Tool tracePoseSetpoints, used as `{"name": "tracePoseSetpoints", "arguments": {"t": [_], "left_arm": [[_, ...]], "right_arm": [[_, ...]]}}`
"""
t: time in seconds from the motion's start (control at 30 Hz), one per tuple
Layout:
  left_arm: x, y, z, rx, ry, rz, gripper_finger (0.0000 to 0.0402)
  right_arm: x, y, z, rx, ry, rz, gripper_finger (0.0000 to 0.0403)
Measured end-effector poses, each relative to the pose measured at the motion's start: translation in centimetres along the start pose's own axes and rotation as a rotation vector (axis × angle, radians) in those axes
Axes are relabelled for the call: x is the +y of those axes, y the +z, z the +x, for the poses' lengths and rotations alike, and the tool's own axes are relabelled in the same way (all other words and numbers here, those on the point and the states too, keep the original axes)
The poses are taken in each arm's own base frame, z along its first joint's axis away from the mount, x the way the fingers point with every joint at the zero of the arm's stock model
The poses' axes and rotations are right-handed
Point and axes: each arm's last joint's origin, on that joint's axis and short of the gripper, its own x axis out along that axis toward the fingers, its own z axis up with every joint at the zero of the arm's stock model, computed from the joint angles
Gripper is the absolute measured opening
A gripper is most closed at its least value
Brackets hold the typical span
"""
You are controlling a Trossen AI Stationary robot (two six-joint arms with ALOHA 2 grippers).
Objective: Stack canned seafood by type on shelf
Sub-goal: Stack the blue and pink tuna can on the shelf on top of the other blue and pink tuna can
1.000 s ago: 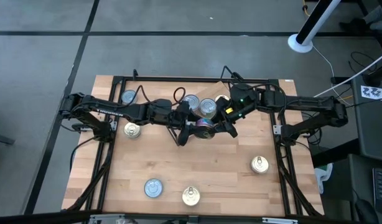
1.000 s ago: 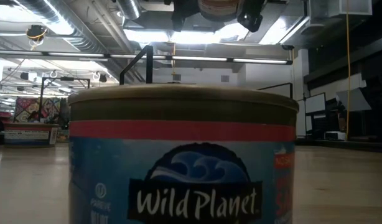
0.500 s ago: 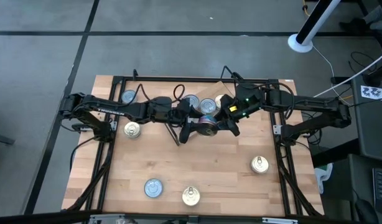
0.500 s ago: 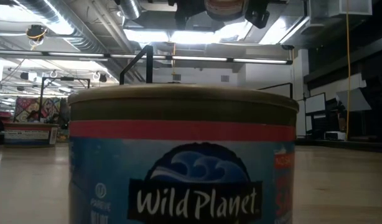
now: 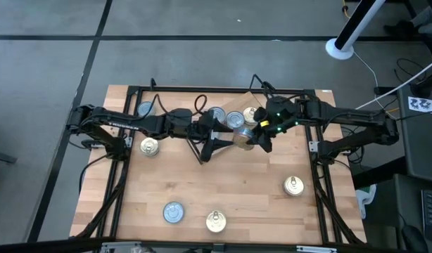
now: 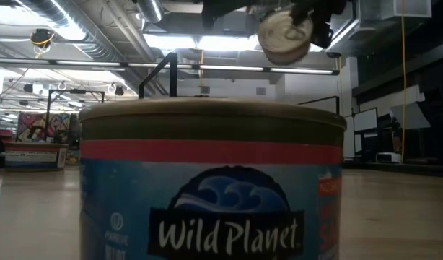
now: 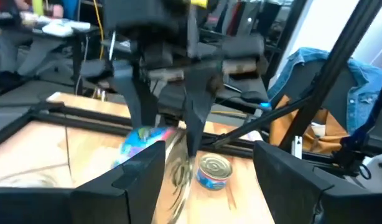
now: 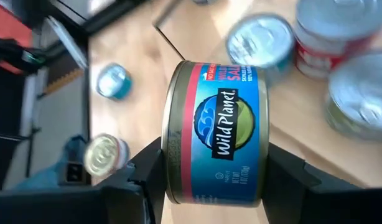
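A blue-labelled Wild Planet tin (image 8: 217,133), tipped on its side, is pinched between the right gripper (image 8: 217,174) fingers, lifted above the wooden table (image 5: 223,186) just beside a cluster of tins (image 5: 226,117) at the table's 12 o'clock. The left gripper (image 5: 214,140) sits at the held tin's 9 o'clock with its jaws spread and nothing between them. 5 more tins lie apart on the table, at about 10, 9, 7, 6 and 4 o'clock.
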Motion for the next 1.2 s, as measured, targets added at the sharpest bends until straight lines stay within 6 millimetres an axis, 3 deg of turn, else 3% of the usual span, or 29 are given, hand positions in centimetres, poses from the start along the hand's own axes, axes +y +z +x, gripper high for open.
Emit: {"name": "tracePoseSetpoints", "arguments": {"t": [0.2, 0.5, 0.6, 0.83, 1.0, 1.2], "left_arm": [[0.3, -0.2, 0.0, 0.021, 0.012, 0.022, 0.0237], [0.5, -0.4, 0.0, 0.050, 0.027, 0.044, 0.0238], [0.5, -0.4, 0.0, 0.049, 0.027, 0.044, 0.0239], [0.5, -0.5, 0.0, 0.051, 0.027, 0.045, 0.0239], [0.5, -0.5, 0.0, 0.051, 0.027, 0.043, 0.0238], [0.5, -0.5, 0.0, 0.052, 0.025, 0.042, 0.0238]], "right_arm": [[-0.3, -1.5, -1.5, 0.087, -0.080, 0.060, 0.0185], [-0.7, -5.2, -7.1, 0.084, -0.328, 0.169, 0.0185], [-1.4, -7.4, -7.8, 0.044, -0.349, 0.248, 0.0185], [-4.2, -12.2, -4.7, -0.255, -0.181, 0.458, 0.0188], [-6.3, -14.1, -1.3, -0.541, -0.046, 0.609, 0.0190], [-8.3, -15.9, 1.1, -0.840, 0.034, 0.825, 0.0191]]}}
